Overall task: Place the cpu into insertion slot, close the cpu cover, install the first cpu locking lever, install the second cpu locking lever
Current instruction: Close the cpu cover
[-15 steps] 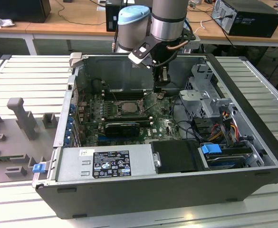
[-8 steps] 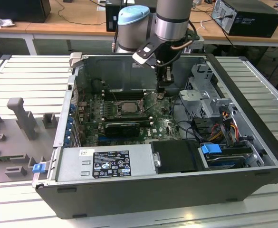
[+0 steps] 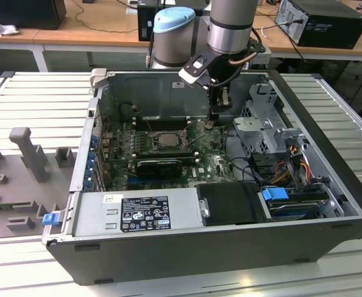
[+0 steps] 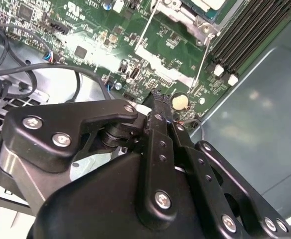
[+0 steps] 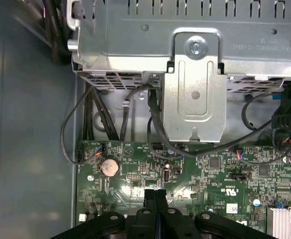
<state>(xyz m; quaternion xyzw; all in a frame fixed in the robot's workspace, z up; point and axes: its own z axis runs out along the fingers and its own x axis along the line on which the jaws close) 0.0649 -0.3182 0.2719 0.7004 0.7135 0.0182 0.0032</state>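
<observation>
No text is reading out legibly. A black label (image 3: 145, 213) with white print and marks is sitting on the power supply (image 3: 184, 210). A small white sticker (image 3: 111, 198) is sitting just beside that label, toward the exterior view's left. In the first wrist view, stamped characters (image 5: 259, 47) are showing on the metal drive cage (image 5: 195, 94), and white silkscreen marks (image 5: 228, 190) are running across the motherboard (image 5: 195, 174). All are too small to make out.

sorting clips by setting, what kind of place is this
Likely a robotics lab: a robot arm reaches into an open computer case on a slatted metal table, with another computer behind.
</observation>
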